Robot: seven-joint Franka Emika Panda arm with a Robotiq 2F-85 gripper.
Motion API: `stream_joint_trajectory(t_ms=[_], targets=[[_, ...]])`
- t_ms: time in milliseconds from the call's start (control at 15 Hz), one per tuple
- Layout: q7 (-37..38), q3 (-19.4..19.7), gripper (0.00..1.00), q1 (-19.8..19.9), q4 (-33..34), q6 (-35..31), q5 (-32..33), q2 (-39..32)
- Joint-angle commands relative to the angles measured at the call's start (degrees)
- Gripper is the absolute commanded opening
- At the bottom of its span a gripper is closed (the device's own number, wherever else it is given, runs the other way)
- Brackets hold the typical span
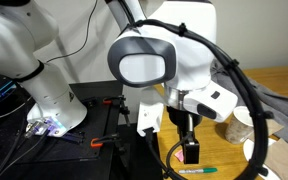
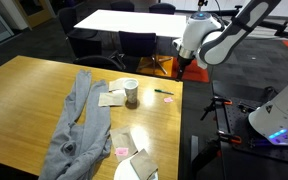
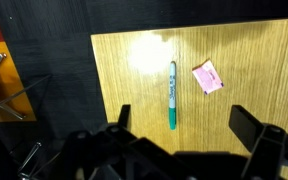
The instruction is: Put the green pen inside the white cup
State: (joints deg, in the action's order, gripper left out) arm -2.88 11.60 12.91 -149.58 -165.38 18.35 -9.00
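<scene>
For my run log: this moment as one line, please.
gripper: open, above green pen lying on table | white cup: apart, upright

White cup on wooden table, green pen near edge

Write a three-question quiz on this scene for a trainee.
1. True or false: the green pen lies on the table, outside the white cup.
2. In the wrist view, the pink scrap is: A) on top of the pen, B) beside the pen, apart from it, C) under a finger.
3. Fill in: the fingers of the gripper stand ____.
Key: 1 true; 2 B; 3 open.
</scene>
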Motion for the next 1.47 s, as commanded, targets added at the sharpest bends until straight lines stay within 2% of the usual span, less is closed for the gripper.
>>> stream_joint_trajectory(t_ms=[0, 733, 1400], targets=[[-0.3, 0.4, 1.00, -1.5, 3.5, -2.5, -2.2, -5.5], [-5.8, -3.8, 1.00, 1.6, 11.5, -3.4, -11.1, -16.7], [-9.2, -6.2, 1.00, 4.7, 18.3, -3.9, -11.5, -24.4]])
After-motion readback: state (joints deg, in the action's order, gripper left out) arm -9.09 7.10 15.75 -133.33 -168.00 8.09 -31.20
